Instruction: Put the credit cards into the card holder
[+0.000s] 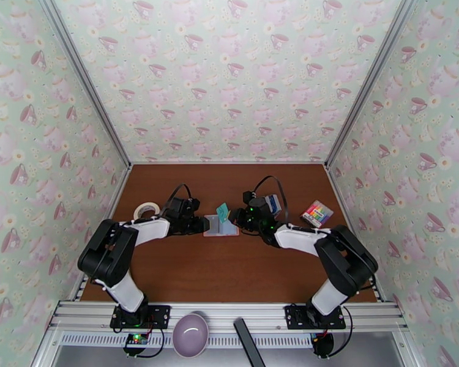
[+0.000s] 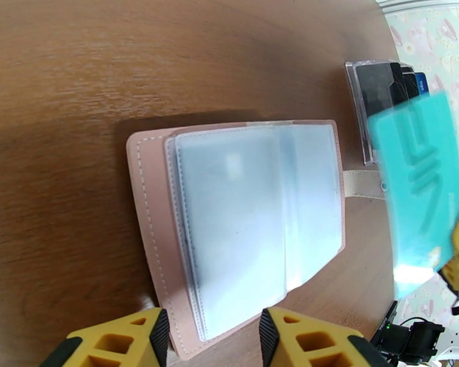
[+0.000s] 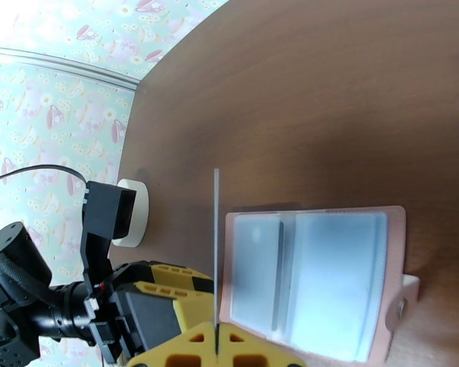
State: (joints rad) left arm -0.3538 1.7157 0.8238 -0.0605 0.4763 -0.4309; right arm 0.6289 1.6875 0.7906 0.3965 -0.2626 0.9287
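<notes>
card holder: open flat on the table — clear pockets up
right gripper: pinching a teal card (upright)
left gripper: spread, straddling the holder's corner
clear case: dark cards inside

We read no words or numbers anywhere. The teal card bears a darker teal mark of angular stripes, too blurred for us to make out as letters.
</notes>
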